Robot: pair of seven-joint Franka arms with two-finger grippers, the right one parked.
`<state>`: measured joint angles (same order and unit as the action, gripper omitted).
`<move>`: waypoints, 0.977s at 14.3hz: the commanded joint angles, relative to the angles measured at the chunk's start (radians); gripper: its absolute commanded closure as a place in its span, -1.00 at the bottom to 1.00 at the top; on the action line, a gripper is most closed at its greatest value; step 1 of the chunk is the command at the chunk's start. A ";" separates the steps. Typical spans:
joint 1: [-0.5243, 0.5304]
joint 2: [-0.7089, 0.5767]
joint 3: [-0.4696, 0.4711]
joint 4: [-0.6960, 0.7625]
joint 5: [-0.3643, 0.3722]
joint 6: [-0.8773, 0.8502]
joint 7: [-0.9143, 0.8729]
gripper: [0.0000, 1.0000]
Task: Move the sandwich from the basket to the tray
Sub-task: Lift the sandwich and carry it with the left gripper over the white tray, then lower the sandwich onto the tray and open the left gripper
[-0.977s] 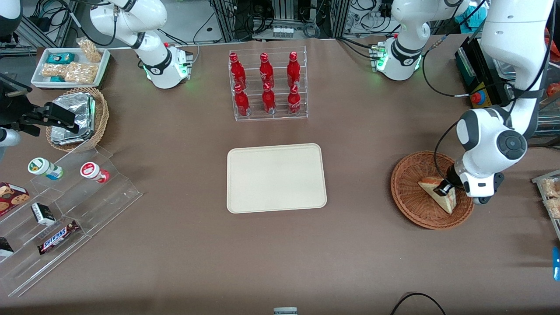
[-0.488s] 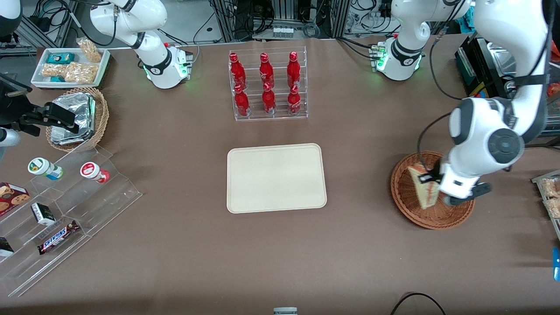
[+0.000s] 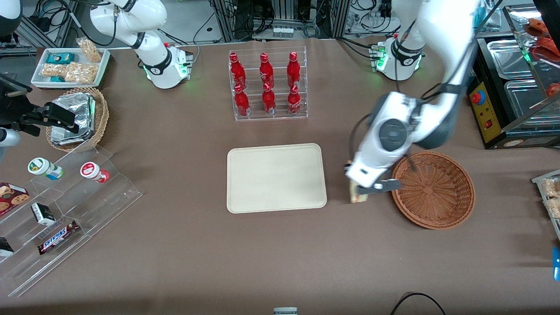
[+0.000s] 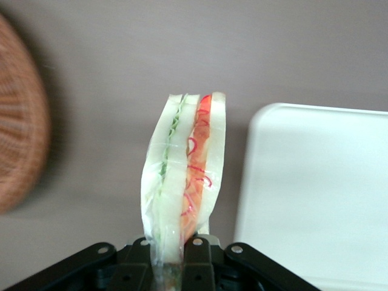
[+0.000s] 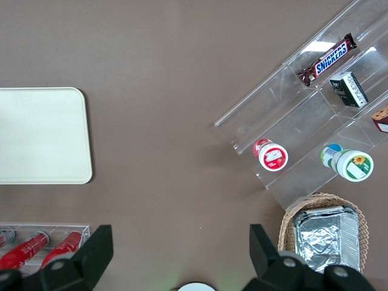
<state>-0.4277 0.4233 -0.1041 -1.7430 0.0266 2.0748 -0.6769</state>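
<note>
While my forearm slants down from above the table's working end, my gripper hangs over bare tabletop between the tray and the basket, pointing downward. Its fingers are pinched on the sandwich, which I hold on edge, clear of the table, its green and red-orange filling layers showing between pale bread slices. My wrist housing sits just above the basket's rim nearest the tray.
</note>
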 commanded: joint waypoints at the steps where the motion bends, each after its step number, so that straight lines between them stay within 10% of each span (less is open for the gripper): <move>1: -0.106 0.150 0.015 0.190 -0.002 -0.015 -0.131 0.98; 14: -0.342 0.365 0.026 0.350 0.015 0.171 -0.374 0.97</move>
<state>-0.7438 0.7574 -0.0991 -1.4406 0.0283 2.2484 -1.0234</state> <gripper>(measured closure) 0.859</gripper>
